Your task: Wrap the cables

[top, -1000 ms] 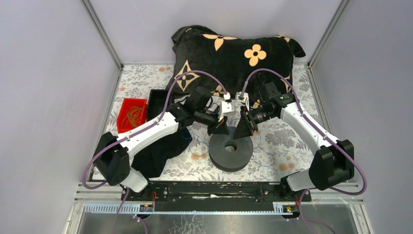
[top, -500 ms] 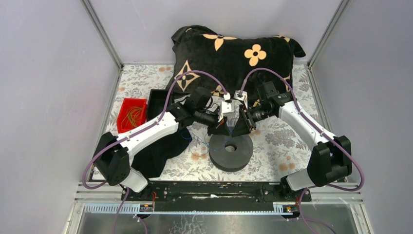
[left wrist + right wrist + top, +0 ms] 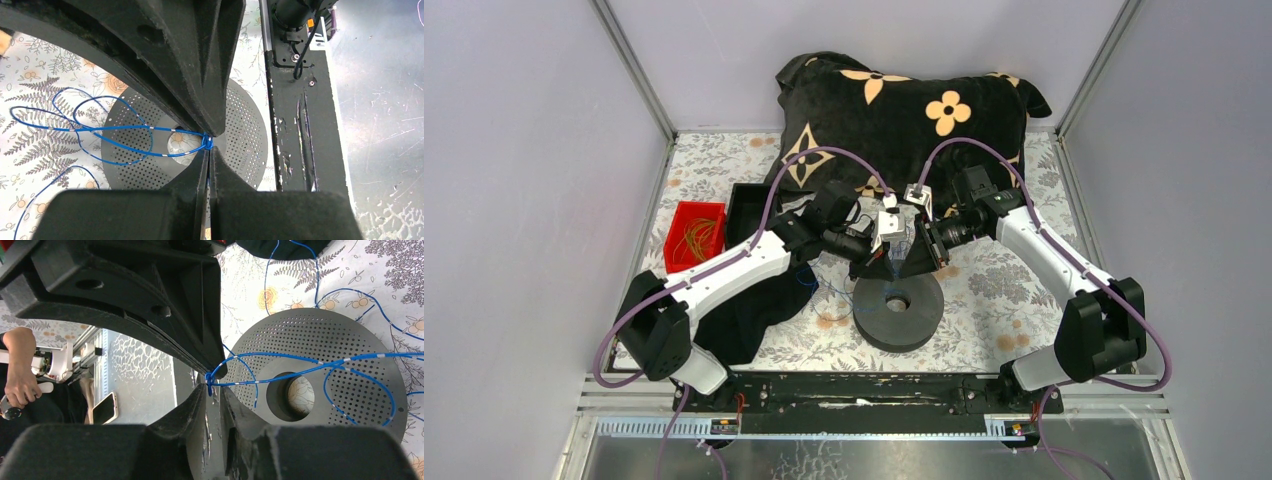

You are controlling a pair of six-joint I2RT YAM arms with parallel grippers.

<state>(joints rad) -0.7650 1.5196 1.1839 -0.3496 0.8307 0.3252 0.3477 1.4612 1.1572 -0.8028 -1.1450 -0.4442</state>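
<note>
Floral-print table cover spans the whole cell floor. A big black plush cushion with tan flower motifs sits at the far edge.

The two white-and-black arms reach in from the near edge. Left arm and right arm converge at centre, each trailing a thick purple cord. A dark cloth lies crumpled under the left arm.

The black perforated disc spool lies flat on the cover at centre, just in front of where the two sets of fingertips meet. The floral print shows through its hub hole.

Left of that is a black open tray. Just beside it is a small red plastic bin holding thin orange-yellow wire strands.

The fine blue cables lie in loose loops across the top of the spool and spill onto the cover beside it. The strands gather into one small knot held above the disc.

Left gripper: jaws fully pinched together on that knot, no gap visible.

Right gripper: jaws narrow, tips on either side of the same knot, facing the left one. Can't tell if they actually bite the wire or just bracket it.
</note>
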